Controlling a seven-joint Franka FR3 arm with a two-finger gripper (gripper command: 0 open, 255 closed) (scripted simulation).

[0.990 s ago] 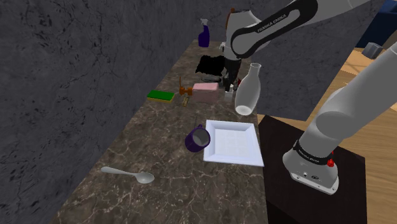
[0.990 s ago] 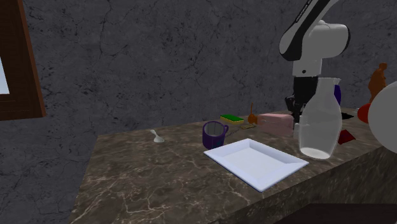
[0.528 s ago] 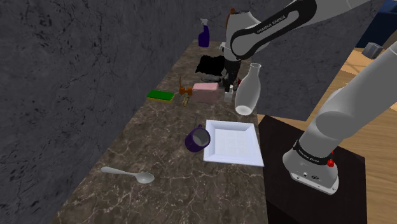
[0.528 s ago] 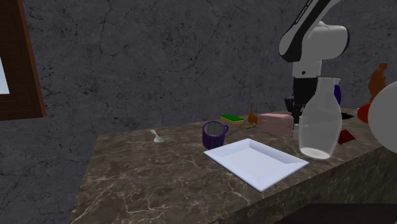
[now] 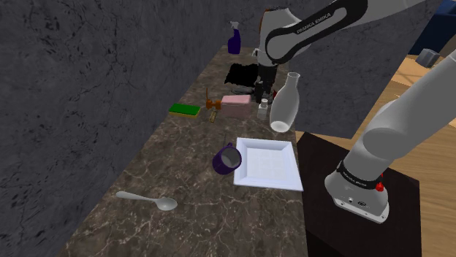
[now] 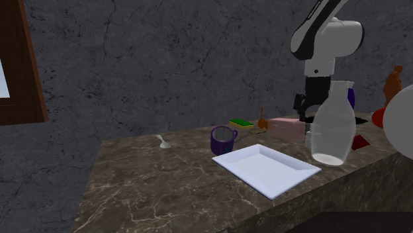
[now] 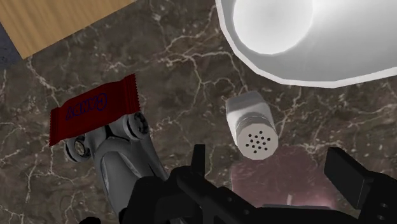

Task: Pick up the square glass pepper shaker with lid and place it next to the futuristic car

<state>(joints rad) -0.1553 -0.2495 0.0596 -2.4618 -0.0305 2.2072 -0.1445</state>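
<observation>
Marble counter [image 5: 183, 175]. Clear carafe [image 5: 283, 108] near its edge. Gripper [image 7: 273, 168] hovers over the counter, fingers wide apart, holding nothing. Grey car [image 7: 121, 159] under it. Pepper shaker [image 7: 251, 124] stands untouched between car and carafe.

One shaker [image 7: 251, 124], one mug [image 5: 227, 158], one spoon [image 5: 146, 200], one plate [image 5: 267, 162] (white).

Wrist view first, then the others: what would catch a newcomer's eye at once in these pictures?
The white arm bends over the marble counter, and its open gripper hangs above a small pale shaker. A tall clear carafe stands beside the shaker, and a white tray lies nearer the stand.
</observation>
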